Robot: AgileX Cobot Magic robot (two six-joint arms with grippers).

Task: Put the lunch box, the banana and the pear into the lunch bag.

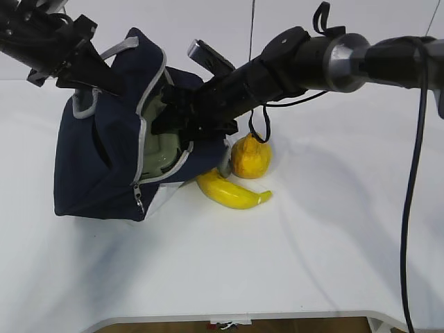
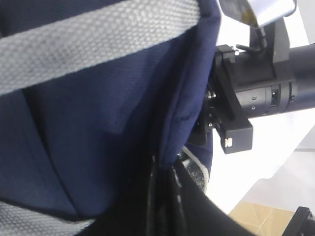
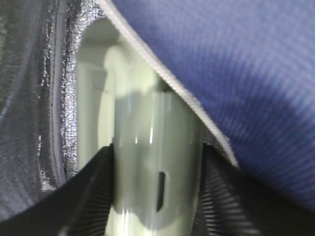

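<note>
Between the right gripper's two fingers sits the lunch box, squeezed tight and poked into the lunch bag's mouth, which the left gripper pinches open, while the banana and pear wait just below.

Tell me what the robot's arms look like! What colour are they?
Both arms are mostly black. The right arm is a thick round tube with a shiny silver-grey ring at one joint, and thin black cables loop and hang beside it. The left arm is black and blockier. The right gripper's fingers are black with fine ridges.
</note>
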